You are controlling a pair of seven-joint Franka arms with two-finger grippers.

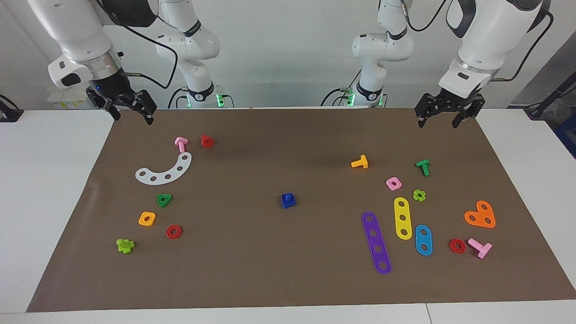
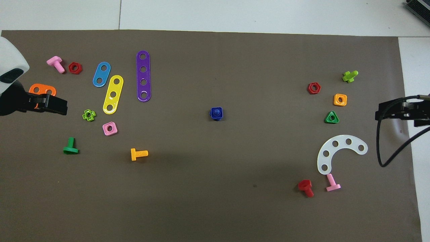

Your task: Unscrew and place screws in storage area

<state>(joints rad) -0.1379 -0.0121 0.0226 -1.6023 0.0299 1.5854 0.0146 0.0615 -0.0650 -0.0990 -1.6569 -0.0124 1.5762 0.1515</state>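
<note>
A dark-blue screw (image 1: 288, 200) (image 2: 216, 114) stands alone at the middle of the brown mat (image 1: 288, 279), its shank seated in a squarish dark-blue piece. My left gripper (image 1: 438, 123) (image 2: 53, 105) hangs open and holds nothing, above the mat about midway between front and back, at the left arm's end. My right gripper (image 1: 132, 118) (image 2: 393, 112) hangs open and holds nothing too, above the mat about midway between front and back, at the right arm's end. Both are well apart from the screw. No marked storage area shows in either view.
At the left arm's end lie purple (image 1: 376, 243), yellow (image 1: 402, 218) and light-blue (image 1: 423, 240) hole plates, an orange heart plate (image 1: 480, 215), and loose bolts and nuts. At the right arm's end lie a white curved plate (image 1: 164, 171) and more bolts and nuts.
</note>
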